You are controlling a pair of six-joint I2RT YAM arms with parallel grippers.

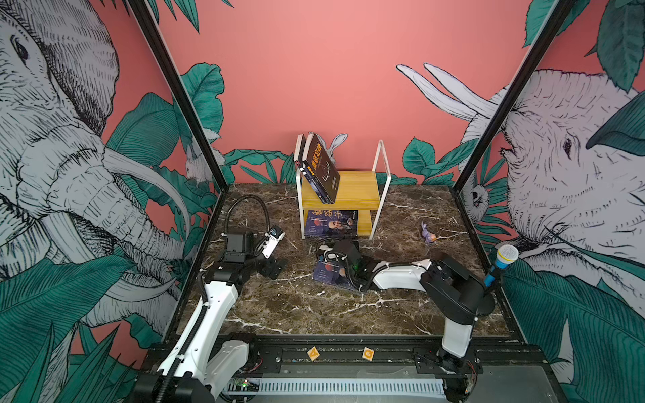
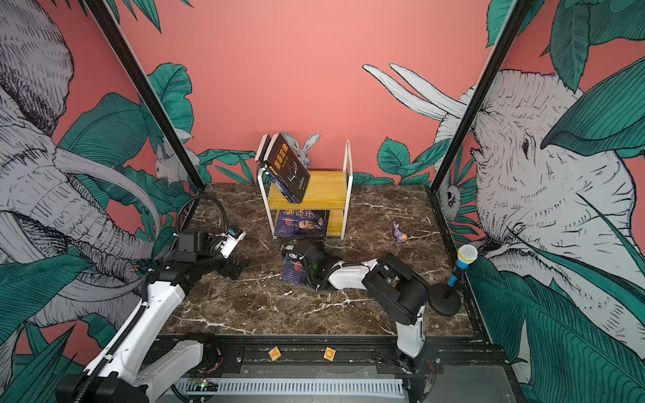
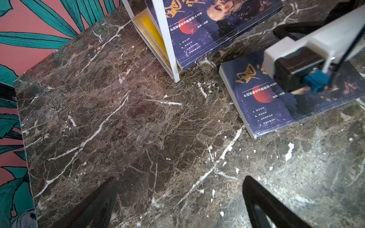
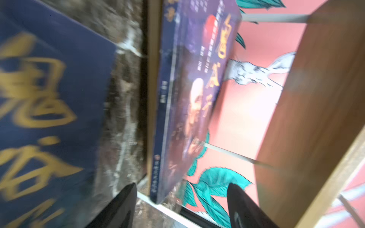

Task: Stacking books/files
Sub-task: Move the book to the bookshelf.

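Two dark books [image 1: 319, 167] lean to the left on the top board of a yellow shelf [image 1: 359, 190], seen in both top views. A navy book with a bearded face [image 1: 331, 223] lies flat on the lower board. A matching navy book [image 1: 330, 274] lies on the marble table, partly under my right wrist. My right gripper [image 4: 181, 197] is open just in front of the lower board, with the shelved book's spine [image 4: 164, 118] ahead between the fingers and not touched. My left gripper [image 3: 179, 183] hangs open over bare marble, left of the table book [image 3: 266, 106].
A small purple toy [image 1: 428, 234] lies to the right of the shelf. A blue microphone [image 1: 502, 260] on a black stand is at the table's right edge. The shelf's white frame post [image 3: 167, 39] stands near my left gripper. Patterned walls close in three sides.
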